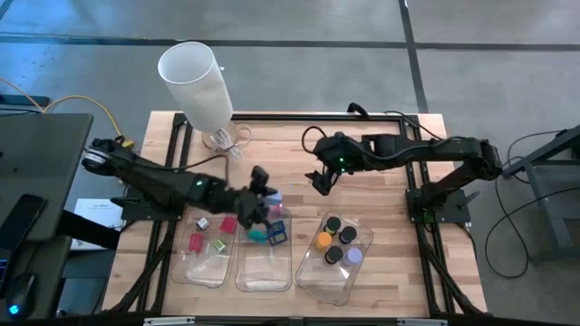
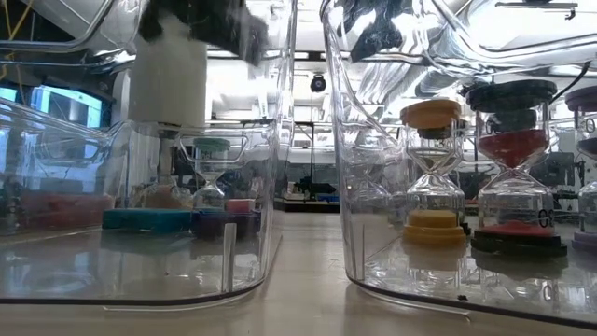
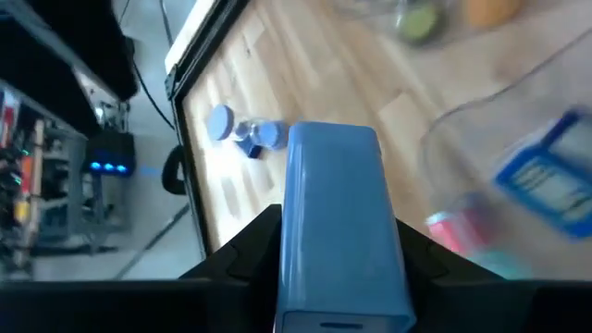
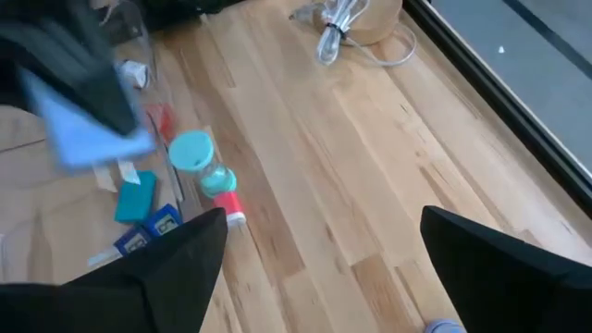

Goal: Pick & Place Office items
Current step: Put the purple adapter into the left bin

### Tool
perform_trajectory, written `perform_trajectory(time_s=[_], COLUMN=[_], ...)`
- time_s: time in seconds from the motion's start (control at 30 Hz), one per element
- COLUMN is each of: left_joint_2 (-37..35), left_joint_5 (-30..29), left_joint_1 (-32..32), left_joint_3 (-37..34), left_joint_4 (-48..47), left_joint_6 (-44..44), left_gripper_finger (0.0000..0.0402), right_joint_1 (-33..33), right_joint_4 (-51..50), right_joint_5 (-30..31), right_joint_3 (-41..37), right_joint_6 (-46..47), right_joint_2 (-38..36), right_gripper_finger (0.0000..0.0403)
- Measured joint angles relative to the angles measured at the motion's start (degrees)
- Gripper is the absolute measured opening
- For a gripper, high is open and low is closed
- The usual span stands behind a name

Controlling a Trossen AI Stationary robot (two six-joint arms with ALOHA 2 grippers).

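Gripping a light-blue rectangular block (image 3: pixel 344 231) between its fingers, the left gripper (image 1: pixel 260 201) is moving high above the far end of the middle clear plastic tray (image 1: pixel 265 270). Beyond that tray's far right corner, the right gripper (image 1: pixel 321 181) is hanging with fingers spread wide, holding nothing.

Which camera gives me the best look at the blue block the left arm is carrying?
The left wrist view: the blue block fills the middle of the picture, clamped between the left gripper's fingers. The high view shows it only as a small blue patch above the middle tray. The right wrist view catches it blurred. The low view doesn't show it clearly.
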Motion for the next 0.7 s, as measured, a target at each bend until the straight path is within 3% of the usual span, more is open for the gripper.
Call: perform_trajectory(time_s=[0.37, 0.7], left_joint_2=[-11.17, -9.97], left_joint_5=[-0.62, -1.37], left_joint_1=[-16.93, -30.39], left_joint_3=[0.02, 0.02], left_joint_4=[-17.72, -32.72], left_joint_6=[-48.2, -83.39], left_gripper_finger=[0.012, 0.0121], right_joint_1=[5.23, 8.99], right_joint_4=[3.49, 12.36], right_joint_5=[4.55, 10.81], right_joint_3=[-0.04, 0.07], right_joint_6=[2.67, 4.2], right_joint_2=[0.01, 2.78], right_gripper_finger=[0.0348, 0.0348])
